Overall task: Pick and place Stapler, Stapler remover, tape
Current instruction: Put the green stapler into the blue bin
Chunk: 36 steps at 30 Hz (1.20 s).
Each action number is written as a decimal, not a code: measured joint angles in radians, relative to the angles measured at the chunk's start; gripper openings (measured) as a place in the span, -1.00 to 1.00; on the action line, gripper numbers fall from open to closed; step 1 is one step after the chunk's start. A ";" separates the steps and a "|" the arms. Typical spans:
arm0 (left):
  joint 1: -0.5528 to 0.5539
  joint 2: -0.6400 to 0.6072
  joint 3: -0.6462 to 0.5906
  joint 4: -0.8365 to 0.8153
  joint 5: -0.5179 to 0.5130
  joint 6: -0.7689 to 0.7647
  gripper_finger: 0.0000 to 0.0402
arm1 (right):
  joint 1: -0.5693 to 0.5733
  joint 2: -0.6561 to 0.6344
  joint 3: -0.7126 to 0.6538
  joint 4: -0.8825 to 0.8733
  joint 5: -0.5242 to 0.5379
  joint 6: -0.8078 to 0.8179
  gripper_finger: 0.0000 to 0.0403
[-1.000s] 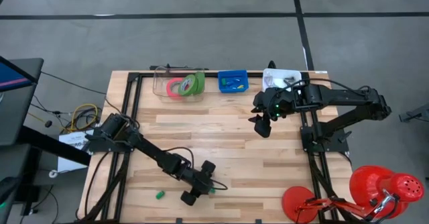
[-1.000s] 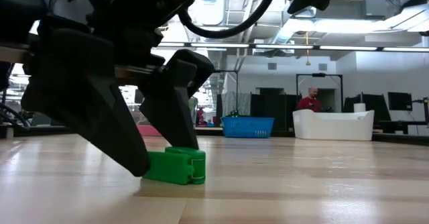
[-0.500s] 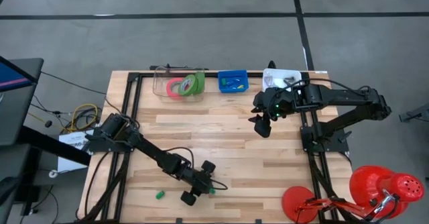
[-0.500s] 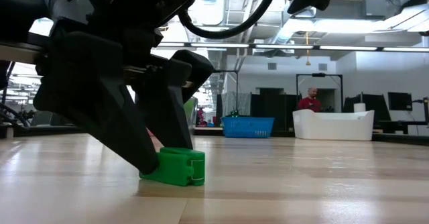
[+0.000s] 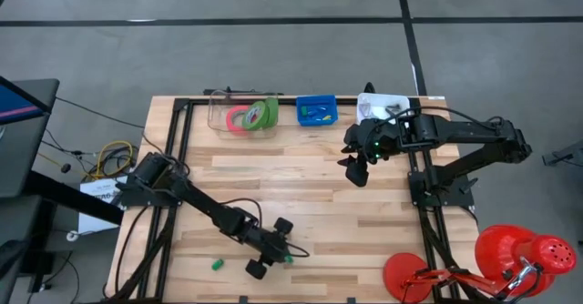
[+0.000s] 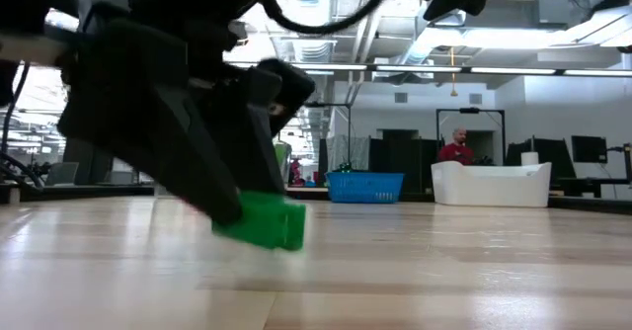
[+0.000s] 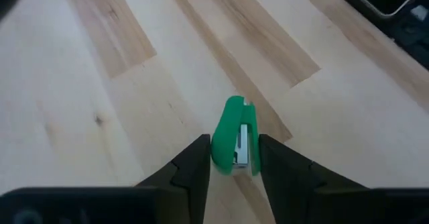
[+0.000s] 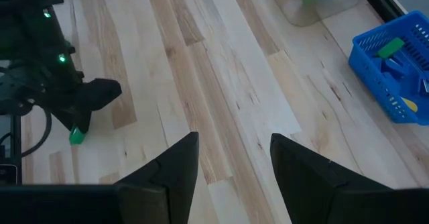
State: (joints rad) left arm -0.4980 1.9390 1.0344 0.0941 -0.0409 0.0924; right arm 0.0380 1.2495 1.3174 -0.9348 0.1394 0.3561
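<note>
A small green stapler [image 7: 233, 133] sits between the fingers of my left gripper [image 7: 234, 167] near the table's near edge; in the high view the stapler [image 5: 289, 259] shows at the gripper [image 5: 282, 257]. The left gripper is shut on it. My right gripper [image 5: 355, 169] hangs open over the table's right half, far from the stapler. The tape rolls [image 5: 252, 116], pink-red and green, stand on edge in a clear tub [image 5: 219, 113] at the far edge. A tiny green piece [image 5: 217, 265] lies on the wood left of the left gripper. My left gripper pinches the stapler between its two fingers [image 7: 196, 165], one on each long side near the end closest to the wrist [image 7: 236, 162]. The fingers slant down from the table's left and lie along the stapler. In the low view the stapler [image 6: 267, 223] hangs just above the wood.
A blue basket [image 5: 316, 111] with small items and a white tray [image 5: 383, 104] stand along the far edge, right of the clear tub. Red lamps [image 5: 510, 254] sit off the near right corner. Bare wood [image 5: 301, 186] lies between the two arms.
The left gripper's fingers closed in from either side of the stapler and took hold of it. The stapler, which lay flat on the wood, has now come up a little off the table with the gripper. The right arm kept still.
</note>
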 joint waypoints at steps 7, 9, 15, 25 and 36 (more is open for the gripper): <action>0.029 -0.074 0.000 0.001 -0.042 0.007 -0.42 | 0.000 0.000 0.000 0.000 0.000 -0.006 -0.12; 0.047 -0.099 0.000 -0.001 -0.045 0.007 -0.42 | 0.000 0.000 0.000 0.000 0.000 -0.008 -0.12; 0.110 -0.187 0.000 -0.004 -0.083 0.007 -0.42 | 0.000 0.000 0.000 0.000 0.000 -0.008 -0.12; 0.241 -0.296 0.000 -0.005 -0.090 0.041 -0.42 | 0.000 0.000 0.000 0.000 0.000 -0.007 -0.12; 0.439 -0.320 0.000 -0.007 -0.086 0.094 -0.42 | 0.000 0.000 0.000 0.001 0.000 0.035 -0.12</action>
State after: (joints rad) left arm -0.0587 1.6192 1.0344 0.0872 -0.1265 0.1864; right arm 0.0380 1.2495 1.3174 -0.9340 0.1394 0.3908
